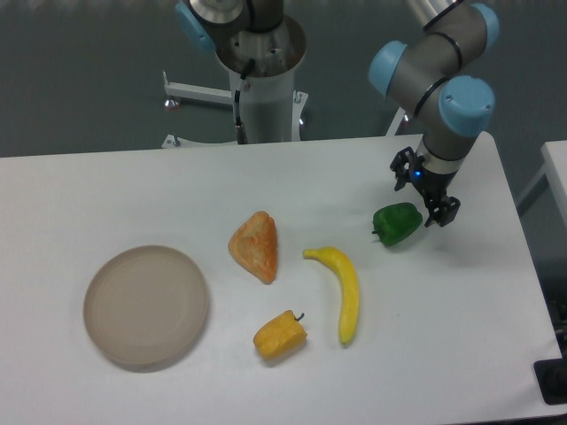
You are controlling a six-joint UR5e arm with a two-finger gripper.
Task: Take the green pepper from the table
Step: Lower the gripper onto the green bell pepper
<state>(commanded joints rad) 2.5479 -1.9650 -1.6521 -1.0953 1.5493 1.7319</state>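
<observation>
White table (461,336), green pepper (396,223) just beside spread tool (423,197), not gripped

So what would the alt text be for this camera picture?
A robot arm's gripper hangs just right of a green pepper on a white table, jaws apparently open. A banana, a yellow-orange pepper, a pastry and a plate lie leftward.

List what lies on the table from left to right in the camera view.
Round beige plate → triangular pastry → yellow-orange pepper → banana → green pepper → gripper, hanging just right of the green pepper.
</observation>
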